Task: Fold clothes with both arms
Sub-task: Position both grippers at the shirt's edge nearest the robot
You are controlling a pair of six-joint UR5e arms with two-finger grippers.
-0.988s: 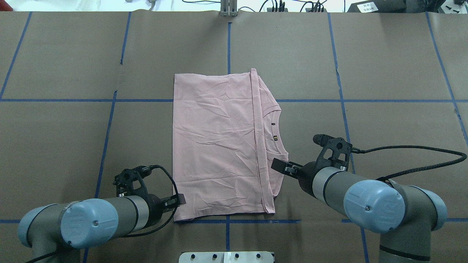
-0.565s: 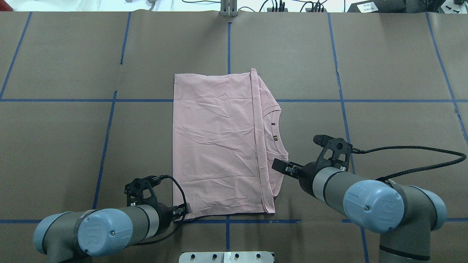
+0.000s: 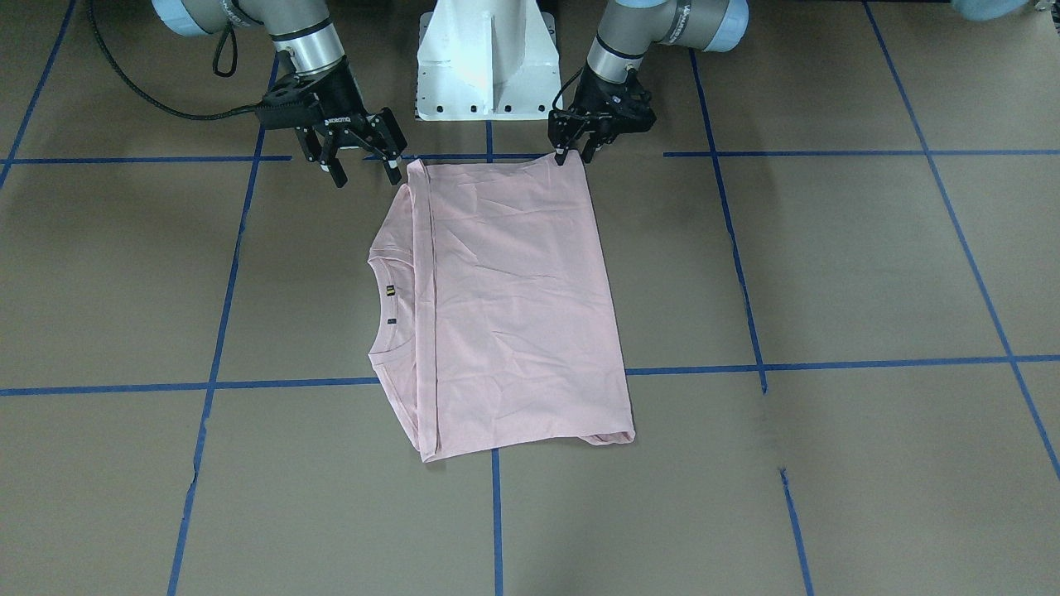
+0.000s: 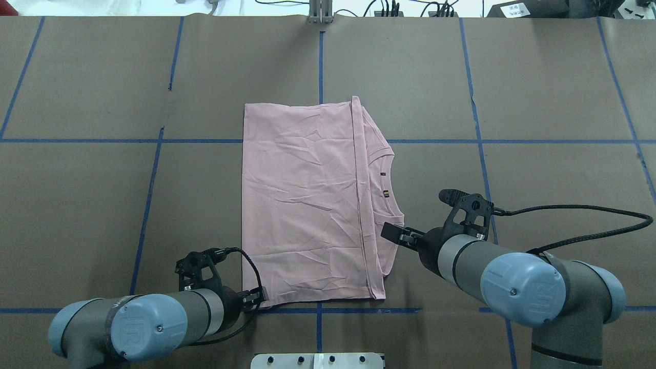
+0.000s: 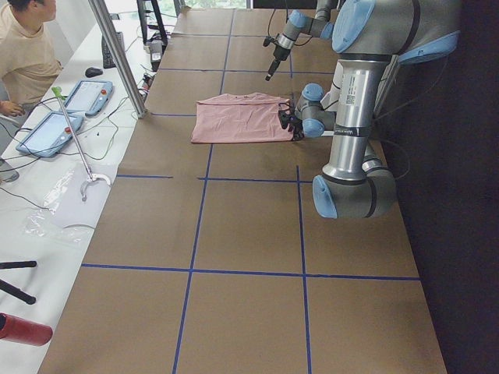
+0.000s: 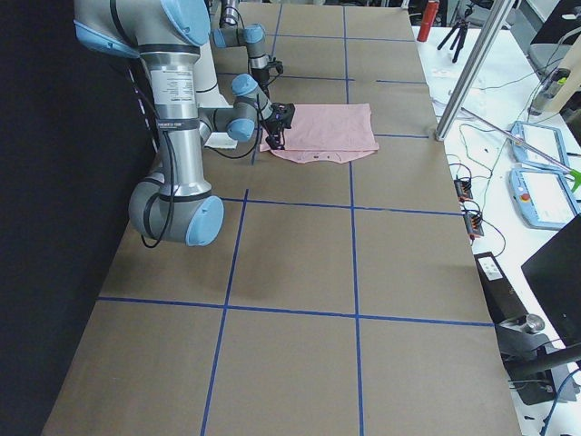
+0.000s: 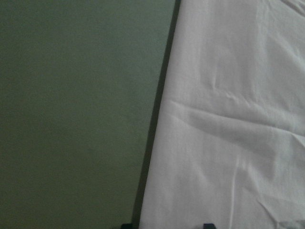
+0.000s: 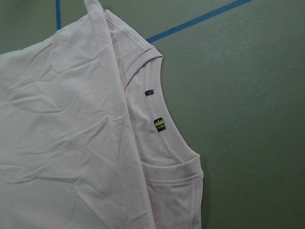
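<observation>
Left jaws open astride t-shirt [image 4: 302,205] corner; right jaws open beside its shoulder.

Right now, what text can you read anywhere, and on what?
"UR": on the right arm's cap and the left arm's cap.
White lettering on the right gripper: too blurred to read.
Two tags in the t-shirt collar: too small to read.
Sticker on the left arm, left side view: too small to read.

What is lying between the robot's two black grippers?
The front-facing view shows the robot-side edge of the light pink folded t-shirt between the left gripper and the right gripper.
</observation>
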